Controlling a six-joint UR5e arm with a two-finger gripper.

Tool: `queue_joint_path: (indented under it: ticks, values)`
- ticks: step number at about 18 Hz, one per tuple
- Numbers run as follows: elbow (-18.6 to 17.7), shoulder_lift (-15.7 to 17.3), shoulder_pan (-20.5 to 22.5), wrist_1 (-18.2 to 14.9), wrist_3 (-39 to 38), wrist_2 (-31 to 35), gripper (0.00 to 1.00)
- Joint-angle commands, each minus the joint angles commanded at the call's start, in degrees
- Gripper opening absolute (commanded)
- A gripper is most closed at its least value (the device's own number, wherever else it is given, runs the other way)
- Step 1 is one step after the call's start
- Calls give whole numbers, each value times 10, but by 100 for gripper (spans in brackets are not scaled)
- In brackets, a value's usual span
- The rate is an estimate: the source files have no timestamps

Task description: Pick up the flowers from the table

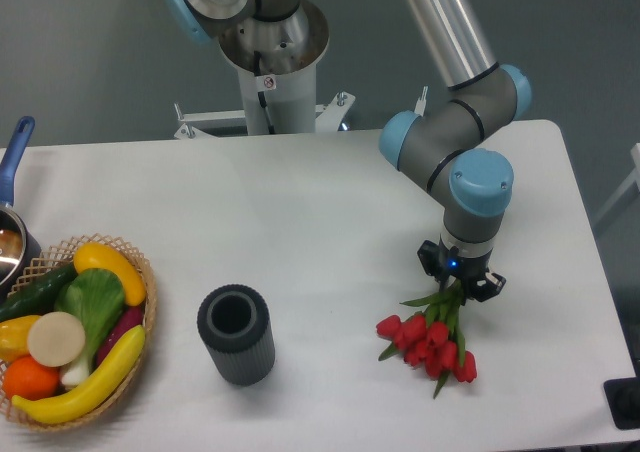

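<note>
The flowers [426,339], a small bunch of red tulips with green stems, lie at the front right of the white table [300,212]. Their red heads point toward the front edge and the stems run up and back. My gripper [459,285] hangs straight down over the stem end, and its fingers are shut on the stems. The wrist hides the very tips of the stems. I cannot tell whether the tulip heads still touch the tabletop.
A dark grey ribbed cylinder [236,334] stands upright left of the flowers. A wicker basket [140,272] of toy fruit and vegetables sits at the front left, with a blue-handled pot [12,172] behind it. The robot base [268,62] rises at the back.
</note>
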Motion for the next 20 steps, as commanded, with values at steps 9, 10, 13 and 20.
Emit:
queue_joint_path:
  ticks: [9, 10, 13, 20]
  values:
    - [27, 61, 17, -52, -12, 1, 0]
    - [39, 65, 18, -75, -12, 0, 0]
    - [85, 67, 18, -147, -11, 1, 0]
    - [134, 65, 18, -204, -7, -2, 0]
